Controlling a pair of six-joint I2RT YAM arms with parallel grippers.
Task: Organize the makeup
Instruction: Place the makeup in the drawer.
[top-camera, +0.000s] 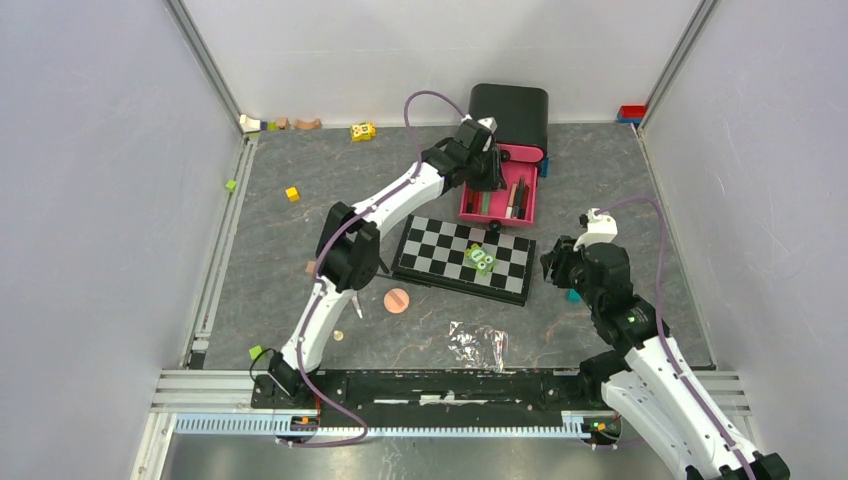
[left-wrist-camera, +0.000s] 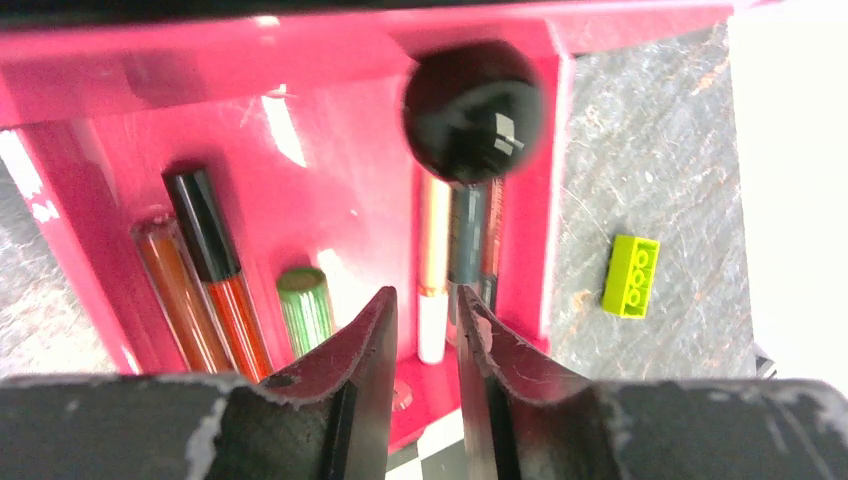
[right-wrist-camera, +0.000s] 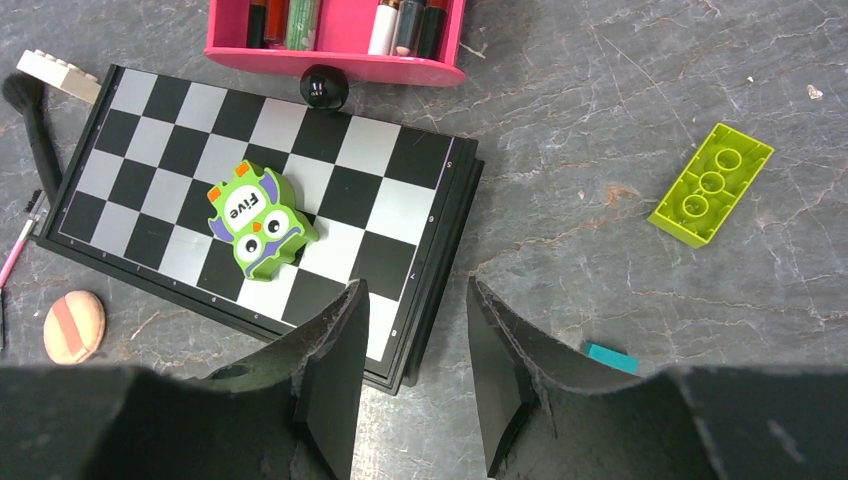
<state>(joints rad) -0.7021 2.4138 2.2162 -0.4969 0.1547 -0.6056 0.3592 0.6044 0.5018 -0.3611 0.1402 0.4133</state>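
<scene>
A pink drawer (top-camera: 530, 200) with a black knob (left-wrist-camera: 472, 110) stands open in front of a black box (top-camera: 510, 112). It holds two orange tubes (left-wrist-camera: 215, 290), a small green tube (left-wrist-camera: 305, 308) and pencils lying flat. My left gripper (left-wrist-camera: 427, 310) hovers over the drawer's front, jaws a little apart and empty. My right gripper (right-wrist-camera: 415, 300) is open and empty over the right edge of the chequered board (right-wrist-camera: 380, 200). A round peach puff (right-wrist-camera: 73, 325), a black brush (right-wrist-camera: 35, 130) and a thin pink pencil (right-wrist-camera: 18, 250) lie left of the board.
A green owl toy (right-wrist-camera: 255, 220) sits on the board. A lime brick (right-wrist-camera: 711, 183) and a teal block (right-wrist-camera: 610, 357) lie on the table to the right. A clear wrapper (top-camera: 477, 343) lies near the front. Small coloured blocks are scattered along the back wall and left side.
</scene>
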